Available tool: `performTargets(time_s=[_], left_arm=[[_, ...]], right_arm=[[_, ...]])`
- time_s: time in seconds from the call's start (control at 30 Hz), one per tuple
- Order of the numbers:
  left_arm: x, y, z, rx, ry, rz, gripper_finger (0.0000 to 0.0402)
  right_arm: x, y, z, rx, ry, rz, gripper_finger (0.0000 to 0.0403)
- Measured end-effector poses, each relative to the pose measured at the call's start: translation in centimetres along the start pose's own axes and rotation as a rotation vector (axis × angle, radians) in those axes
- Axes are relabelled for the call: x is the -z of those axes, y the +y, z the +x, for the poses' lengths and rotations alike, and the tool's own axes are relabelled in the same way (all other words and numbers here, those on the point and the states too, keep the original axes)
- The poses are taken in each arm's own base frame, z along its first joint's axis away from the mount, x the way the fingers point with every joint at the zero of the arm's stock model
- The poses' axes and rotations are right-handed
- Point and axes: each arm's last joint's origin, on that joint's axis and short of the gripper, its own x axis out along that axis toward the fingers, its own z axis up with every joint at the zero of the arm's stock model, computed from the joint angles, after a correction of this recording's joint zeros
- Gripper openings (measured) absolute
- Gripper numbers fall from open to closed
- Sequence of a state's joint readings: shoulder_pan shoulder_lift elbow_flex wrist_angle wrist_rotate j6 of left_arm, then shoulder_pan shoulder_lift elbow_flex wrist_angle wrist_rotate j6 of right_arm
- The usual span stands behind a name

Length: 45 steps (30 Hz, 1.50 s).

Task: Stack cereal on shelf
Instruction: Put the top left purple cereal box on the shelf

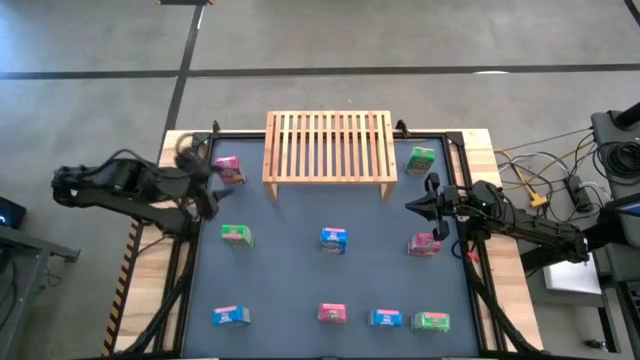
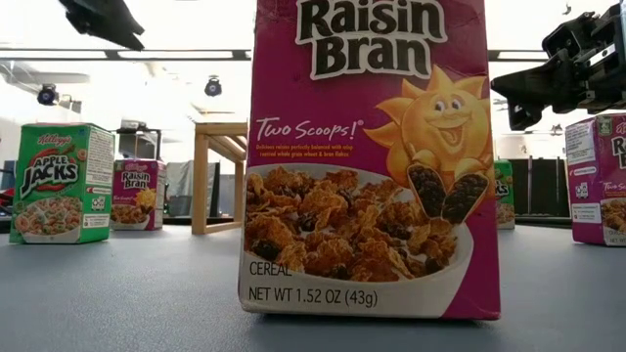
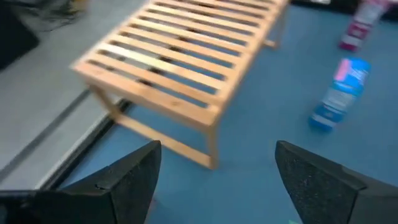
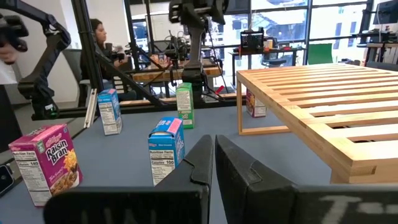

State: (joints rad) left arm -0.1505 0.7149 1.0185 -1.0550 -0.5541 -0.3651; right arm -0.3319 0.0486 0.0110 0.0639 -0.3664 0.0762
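Observation:
The shelf (image 1: 328,145) is a light slatted wooden rack standing on its short legs at the table's far middle. Several small cereal boxes stand apart on the dark mat: a pink one (image 1: 229,168) left of the shelf, a green one (image 1: 421,158) right of it, a blue one (image 1: 333,238) mid-table, and others along the near edge. My left gripper (image 1: 205,178) hovers open above the far left, close to that pink box, with nothing between its fingers (image 3: 134,177). My right gripper (image 1: 415,205) is shut and empty at the right, near the shelf's right leg.
Green (image 1: 236,234) and pink (image 1: 424,243) boxes flank the blue one in the middle row. Along the near edge stand blue (image 1: 230,315), pink (image 1: 331,313), blue (image 1: 385,318) and green (image 1: 432,321) boxes. Cables (image 1: 540,185) lie off the table's right side.

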Motion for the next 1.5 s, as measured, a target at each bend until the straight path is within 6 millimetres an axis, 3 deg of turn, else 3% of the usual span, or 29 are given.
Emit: performTargets(time_s=[0.17,0.3,0.47,1.03,1.5], left_arm=[[0.6,-1.4,2.6,-0.005,0.058,0.081,0.0309],[0.6,-0.9,3.5,-0.069,0.087,0.081,0.0316],[0.4,1.0,4.1,-0.156,0.146,0.064,0.0327],[0.6,7.7,6.3,-0.100,0.313,0.003,0.0330],[1.1,10.7,10.3,-0.090,0.499,0.201,0.0330]], right_arm=[[0.0,0.0,0.0,0.000,0.000,0.000,0.0009],[0.0,0.0,0.0,0.000,-0.001,0.000,0.0009],[0.0,0.0,0.0,0.000,0.000,0.000,0.0009],[0.0,0.0,0.0,0.000,0.000,0.000,0.0009],[0.0,0.0,0.0,0.000,0.000,0.000,0.0009]])
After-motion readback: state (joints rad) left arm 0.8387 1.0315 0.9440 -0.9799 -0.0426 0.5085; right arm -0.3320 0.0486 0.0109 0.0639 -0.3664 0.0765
